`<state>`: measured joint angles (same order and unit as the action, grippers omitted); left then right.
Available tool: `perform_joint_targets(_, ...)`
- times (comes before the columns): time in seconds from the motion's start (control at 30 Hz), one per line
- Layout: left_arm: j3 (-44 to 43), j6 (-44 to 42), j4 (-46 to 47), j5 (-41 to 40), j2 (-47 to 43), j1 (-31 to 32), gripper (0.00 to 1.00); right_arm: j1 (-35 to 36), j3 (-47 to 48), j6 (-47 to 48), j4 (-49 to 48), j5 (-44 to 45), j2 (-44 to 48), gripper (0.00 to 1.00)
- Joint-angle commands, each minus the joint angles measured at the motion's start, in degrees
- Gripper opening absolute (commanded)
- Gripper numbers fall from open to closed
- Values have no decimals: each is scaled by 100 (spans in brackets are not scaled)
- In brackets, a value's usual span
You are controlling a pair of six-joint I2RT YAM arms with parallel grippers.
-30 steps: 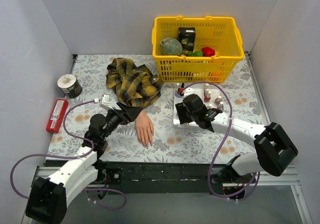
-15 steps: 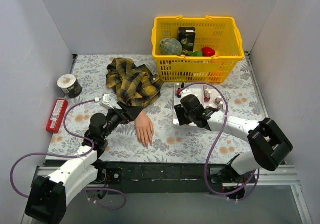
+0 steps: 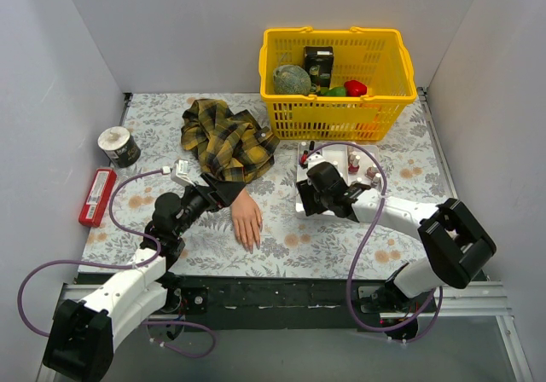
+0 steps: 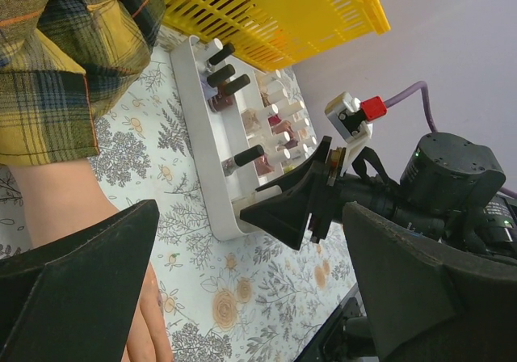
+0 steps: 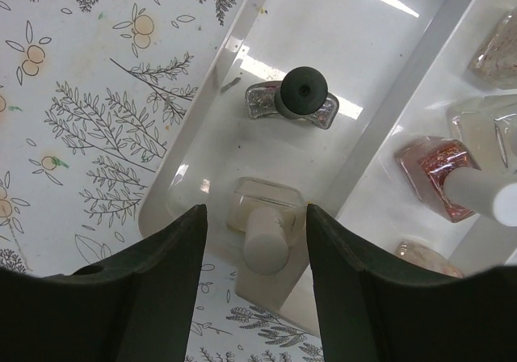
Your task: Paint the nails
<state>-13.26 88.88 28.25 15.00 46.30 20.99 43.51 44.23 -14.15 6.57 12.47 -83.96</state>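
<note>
The peach mannequin hand (image 3: 246,220) lies palm down on the floral cloth, and its yellow-and-black plaid sleeve (image 3: 226,139) is bunched behind it. The nails at the fingertips (image 3: 252,244) can be made out. My left gripper (image 3: 223,191) is open at the wrist; in the left wrist view (image 4: 250,245) the wrist (image 4: 48,204) shows beside the left finger. My right gripper (image 3: 307,191) is open over the near-left corner of the white tray (image 3: 328,153). In the right wrist view (image 5: 254,216) its jaws stand either side of a clear bottle with a white cap (image 5: 265,231), not touching it.
The tray (image 5: 323,23) holds several polish bottles, among them a glitter one with a black cap (image 5: 300,95). A yellow basket (image 3: 337,79) stands behind the tray. A tape roll (image 3: 118,146) and a red box (image 3: 97,196) lie at the left.
My right gripper has come down a little over the tray's near-left corner. The left arm and the hand have not moved.
</note>
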Motion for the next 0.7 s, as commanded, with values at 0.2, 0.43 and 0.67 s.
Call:
perform_joint_targets(0.2,-204,-90,-21,-15,1,45,98,-18,288,9,73,80,-182,57)
perform_joint_targets(0.43,-212,-90,-13,2,10,54,98,-26,306,9,64,203,-252,50)
perform_joint_targets(0.67,-221,-99,-30,2,-7,54,98,-9,271,44,73,256,-77,45)
